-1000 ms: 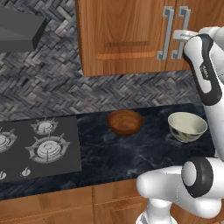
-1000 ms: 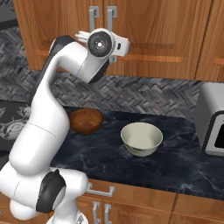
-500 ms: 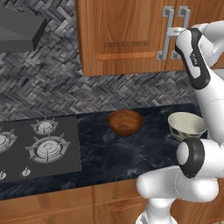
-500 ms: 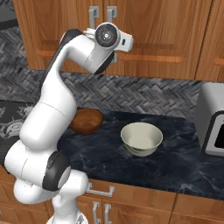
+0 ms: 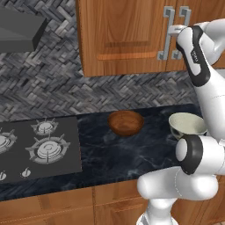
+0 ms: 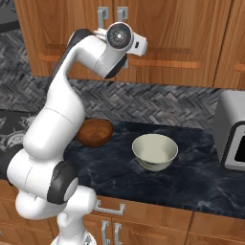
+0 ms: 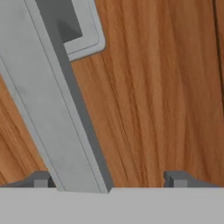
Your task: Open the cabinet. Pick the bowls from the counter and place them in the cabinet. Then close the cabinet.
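Gripper [image 7: 109,178] wide open, holding nothing, pressed close to the cabinet [image 5: 127,35] door; grey metal bar handle [image 7: 52,109] running lengthwise between the fingertips, nearer the left one, apparently not yet touched. Warm wood grain behind; wooden bowl [image 5: 126,122] and cream ceramic bowl [image 6: 154,151] sitting below on the black marble counter [image 6: 201,177].
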